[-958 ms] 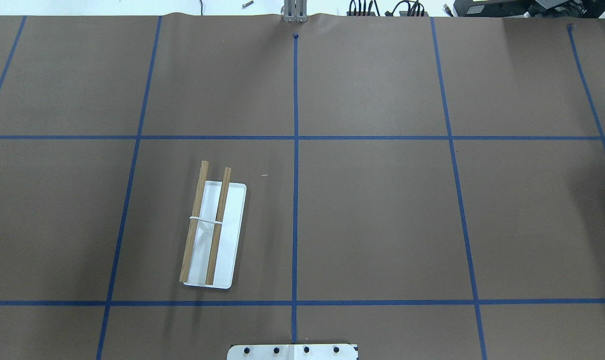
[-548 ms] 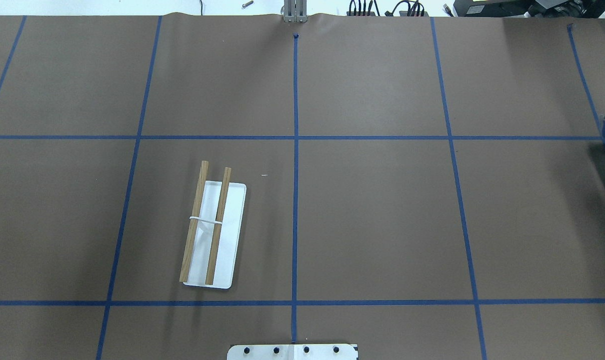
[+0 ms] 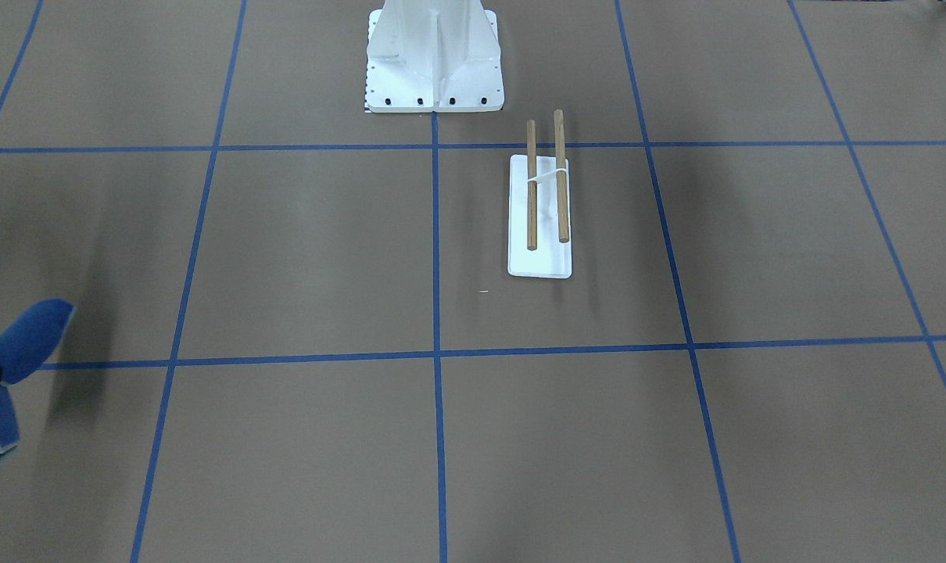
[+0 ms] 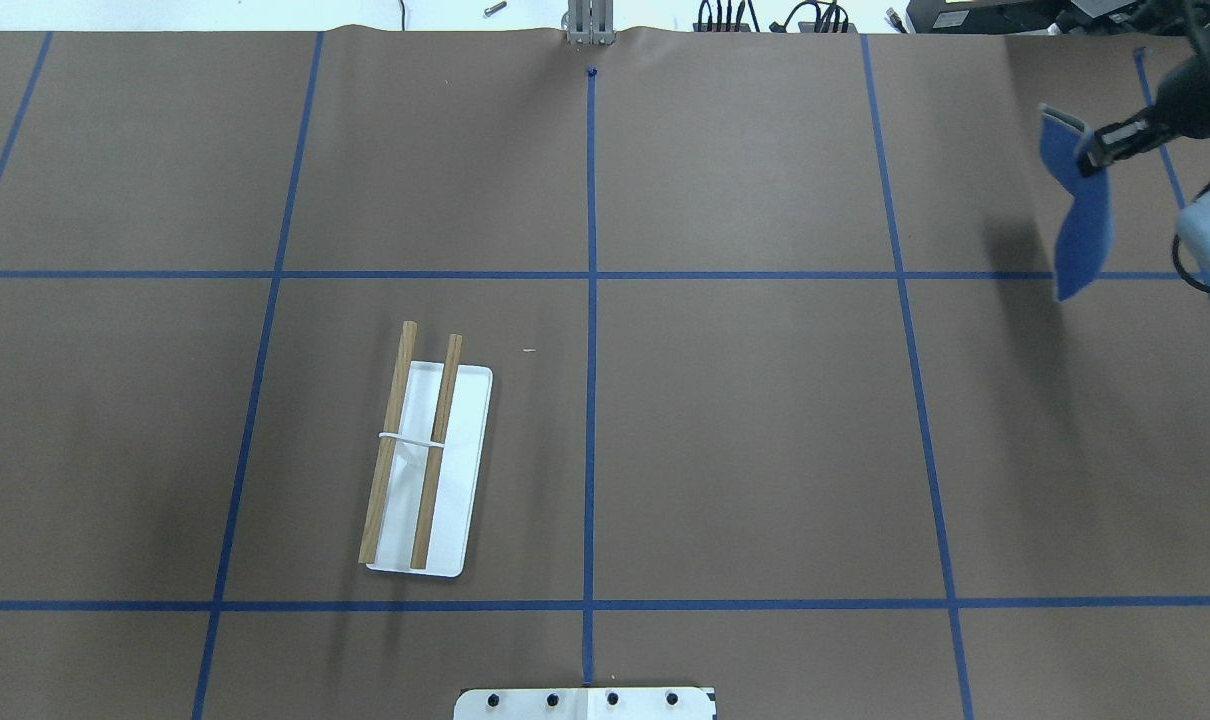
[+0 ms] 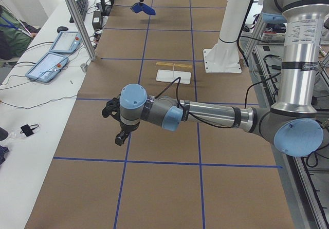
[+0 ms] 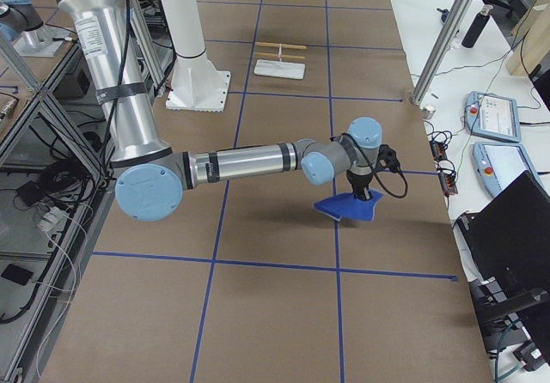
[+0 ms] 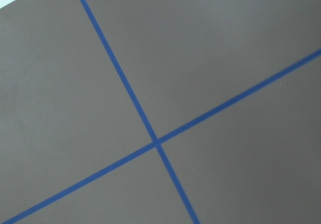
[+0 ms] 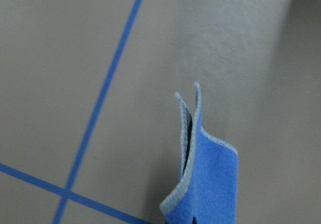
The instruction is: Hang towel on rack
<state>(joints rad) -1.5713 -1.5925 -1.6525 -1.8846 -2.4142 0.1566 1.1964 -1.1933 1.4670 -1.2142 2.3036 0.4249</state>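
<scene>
My right gripper [image 4: 1089, 152] is shut on the towel [image 4: 1083, 235], a small blue cloth with a light grey edge. It holds the towel in the air over the table's far right part, and the cloth hangs folded from the fingers. The towel also shows in the front view [image 3: 21, 338], the right side view [image 6: 348, 204] and the right wrist view [image 8: 210, 179]. The rack [image 4: 407, 450], two brown rods over a white base plate [image 4: 462, 470], stands near my end of the table, left of centre. My left gripper [image 5: 119, 135] shows only in the left side view, over bare table. I cannot tell whether it is open or shut.
The white bolted pedestal [image 3: 434, 55] stands at the robot's edge of the table. Blue tape lines [image 4: 591, 300] grid the brown table. Aluminium posts [image 5: 77, 18] and tablets [image 5: 50, 65] line the far side bench.
My right gripper with the towel has come into the overhead view from the right edge and has moved left and toward the far side. The rack has not moved.
</scene>
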